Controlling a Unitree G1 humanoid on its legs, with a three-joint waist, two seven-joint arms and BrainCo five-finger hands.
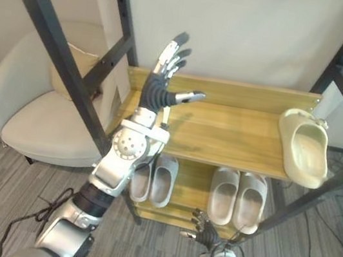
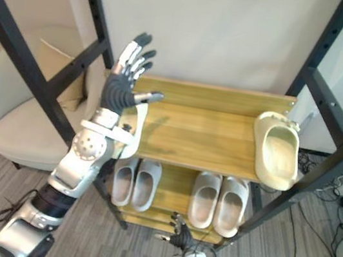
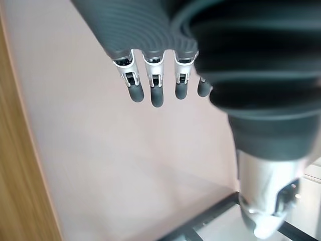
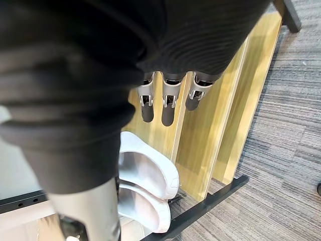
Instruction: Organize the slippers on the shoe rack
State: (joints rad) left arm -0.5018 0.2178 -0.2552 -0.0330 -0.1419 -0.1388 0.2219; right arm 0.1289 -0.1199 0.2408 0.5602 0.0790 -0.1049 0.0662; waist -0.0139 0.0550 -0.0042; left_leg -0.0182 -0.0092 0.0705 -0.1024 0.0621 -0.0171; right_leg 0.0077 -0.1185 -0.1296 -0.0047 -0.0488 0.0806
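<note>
Left hand (image 1: 157, 92) hovers over the top shelf (image 1: 223, 133), fingers spread; right hand (image 1: 209, 231) hangs low, fingers loose. Slipper (image 1: 305, 150) sits at the shelf's right edge; a nudge could drop it.

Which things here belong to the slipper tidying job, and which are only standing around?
Job: shoe rack; beige slipper on its top shelf; left pair and right pair of pale slippers on the shelf below.
Standing around: armchair; cushion on it.
</note>
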